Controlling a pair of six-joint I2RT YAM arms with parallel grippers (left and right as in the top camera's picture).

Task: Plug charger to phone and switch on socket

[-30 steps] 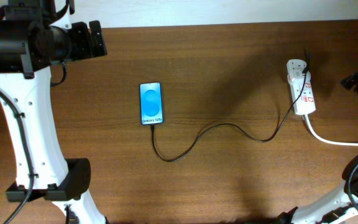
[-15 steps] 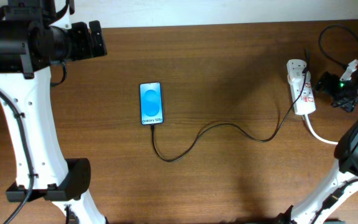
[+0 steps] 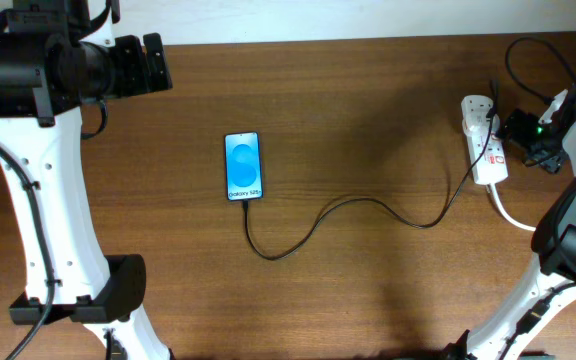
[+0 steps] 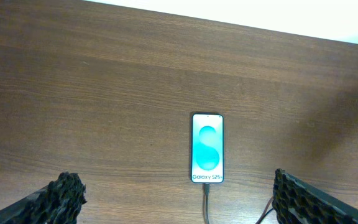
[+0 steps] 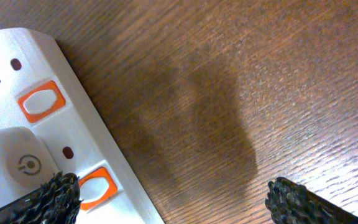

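Observation:
The phone (image 3: 243, 166) lies flat on the table left of centre, blue screen up; it also shows in the left wrist view (image 4: 207, 149). The charger (image 3: 368, 205), a thin black cable, runs from the phone's lower end (image 4: 207, 193) across the table to the socket (image 3: 484, 140), a white power strip at the right. My right gripper (image 3: 523, 135) is open at the strip's right side; in the right wrist view (image 5: 173, 199) its left finger overlaps an orange-framed switch (image 5: 95, 186). My left gripper (image 4: 179, 199) is open, high above the phone.
The strip's thick white cord (image 3: 538, 226) runs off to the right edge. A white adapter (image 5: 14, 168) sits plugged in the strip. Black robot cables (image 3: 538, 60) loop at the far right. The left arm's white frame (image 3: 48, 200) stands along the left side.
My right gripper has come in from the right edge and moved left, now right beside the power strip. The phone, cable and left arm have not moved.

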